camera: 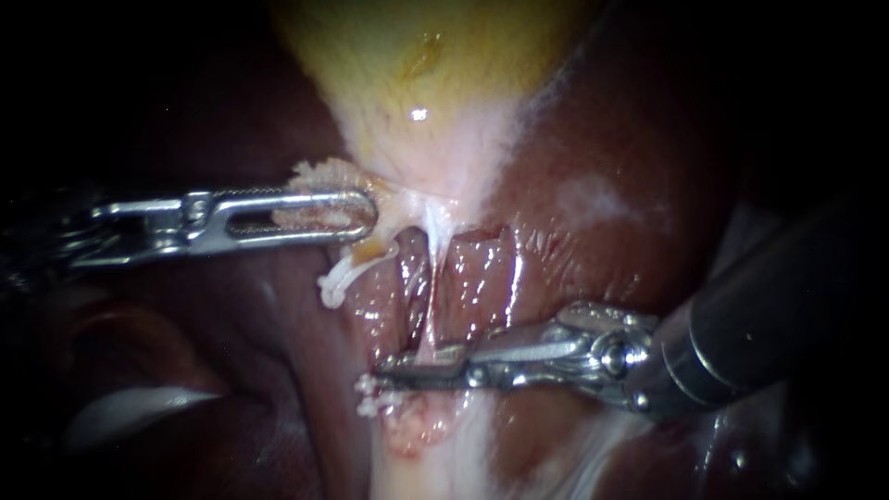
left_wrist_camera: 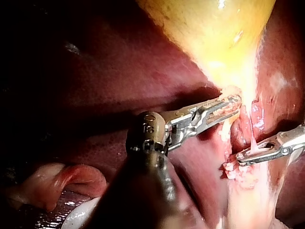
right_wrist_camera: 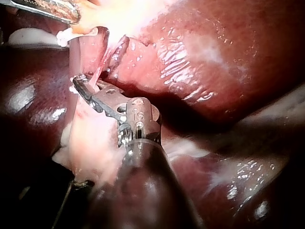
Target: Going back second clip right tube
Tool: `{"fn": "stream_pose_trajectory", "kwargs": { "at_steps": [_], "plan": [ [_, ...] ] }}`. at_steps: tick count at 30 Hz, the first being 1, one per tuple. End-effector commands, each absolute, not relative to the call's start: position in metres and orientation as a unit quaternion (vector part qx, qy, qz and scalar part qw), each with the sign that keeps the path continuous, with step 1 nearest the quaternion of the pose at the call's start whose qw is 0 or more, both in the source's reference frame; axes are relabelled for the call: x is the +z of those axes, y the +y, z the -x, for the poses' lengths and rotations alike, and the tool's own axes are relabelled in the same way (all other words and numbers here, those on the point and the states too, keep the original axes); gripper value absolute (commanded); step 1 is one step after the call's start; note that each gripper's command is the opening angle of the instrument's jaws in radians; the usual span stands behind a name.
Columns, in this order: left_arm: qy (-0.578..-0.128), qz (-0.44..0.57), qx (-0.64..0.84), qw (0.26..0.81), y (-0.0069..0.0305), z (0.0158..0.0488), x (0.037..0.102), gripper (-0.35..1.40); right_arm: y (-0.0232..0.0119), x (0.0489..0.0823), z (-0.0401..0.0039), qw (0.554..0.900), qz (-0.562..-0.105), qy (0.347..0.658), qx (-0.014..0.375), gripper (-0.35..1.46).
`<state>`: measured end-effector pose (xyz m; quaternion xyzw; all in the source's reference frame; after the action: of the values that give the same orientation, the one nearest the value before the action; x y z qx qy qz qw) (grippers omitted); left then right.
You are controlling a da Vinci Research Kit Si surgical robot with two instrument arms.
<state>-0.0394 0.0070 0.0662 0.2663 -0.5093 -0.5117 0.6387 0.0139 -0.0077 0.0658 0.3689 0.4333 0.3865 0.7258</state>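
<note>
2 hands: on left instrument tight on gallbladder edge, on right instrument narrowly open astride tube, tips half-hidden

The gallbladder is yellow fading to white, the liver glossy dark red, the tube whitish.

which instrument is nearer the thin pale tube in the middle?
Right. The right instrument lies across the tube at its lower end, touching it. The left instrument has its jaws shut on the gallbladder at the neck, beside the tube's top.
</note>
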Motion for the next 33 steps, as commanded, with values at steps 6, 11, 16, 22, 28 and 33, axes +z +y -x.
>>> {"fn": "stream_pose_trajectory", "kwargs": {
  "at_steps": [6,11,16,22,28,33],
  "plan": [
    [-0.509,-0.266,-0.512,0.639,0.0070,0.0394,0.0662,-0.35,-0.0077,0.0658,-0.0137,0.727,-0.368,0.434,0.385,-0.35],
    [-0.509,-0.266,-0.512,0.639,0.0070,0.0394,0.0662,-0.35,-0.0076,0.0659,-0.0131,0.741,-0.354,0.445,0.357,-0.20],
    [-0.509,-0.266,-0.512,0.639,0.0069,0.0394,0.0663,-0.35,-0.0073,0.0663,-0.0128,0.755,-0.328,0.471,0.317,0.42],
    [-0.509,-0.266,-0.512,0.639,0.0069,0.0394,0.0663,-0.35,-0.0072,0.0673,-0.0128,0.761,-0.312,0.484,0.299,0.49],
    [-0.509,-0.266,-0.512,0.639,0.0069,0.0393,0.0663,-0.35,-0.0074,0.0689,-0.0125,0.772,-0.295,0.491,0.278,0.49],
    [-0.509,-0.266,-0.512,0.639,0.0069,0.0393,0.0663,-0.35,-0.0071,0.0695,-0.0115,0.787,-0.269,0.503,0.234,0.50]
  ]
}}
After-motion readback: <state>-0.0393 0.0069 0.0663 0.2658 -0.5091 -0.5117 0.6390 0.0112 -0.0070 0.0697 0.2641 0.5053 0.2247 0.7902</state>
